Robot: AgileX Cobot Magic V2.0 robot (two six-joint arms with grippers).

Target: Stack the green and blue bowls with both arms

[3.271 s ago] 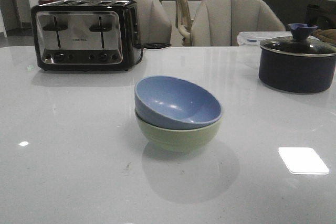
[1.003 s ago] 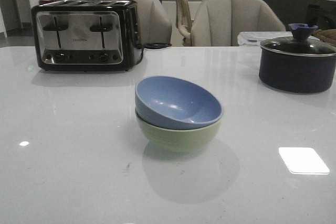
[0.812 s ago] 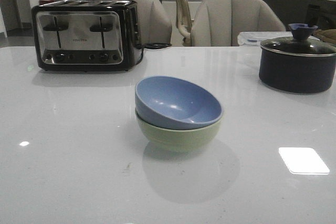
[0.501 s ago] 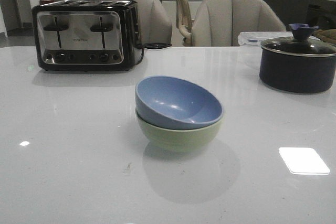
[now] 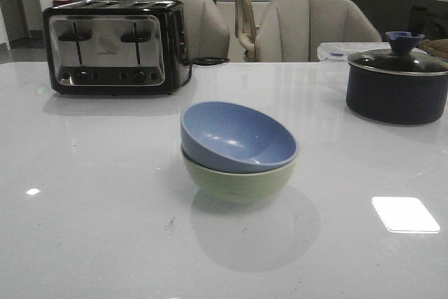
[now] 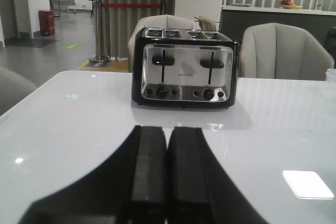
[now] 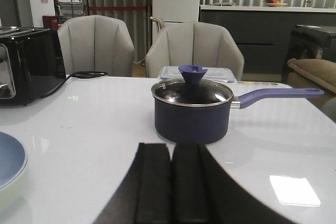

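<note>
Blue bowl [image 5: 238,136] sitting nested in green bowl [image 5: 238,180], tilted, mid counter [image 5: 105,201]. Toaster [image 5: 112,47] standing far left at back, navy lidded pot [image 5: 397,85] far right; both well apart from bowls. L pincer [image 6: 167,171] hovering w/ fingers pressed together, gripping nothing, facing toaster. R pincer [image 7: 172,179] likewise closed up & empty, facing pot.

A toaster [image 5: 115,47] stands at the bench's [image 5: 91,229] far left; a lidded pot [image 5: 397,85] sits far right, chairs [image 5: 311,27] behind.
</note>
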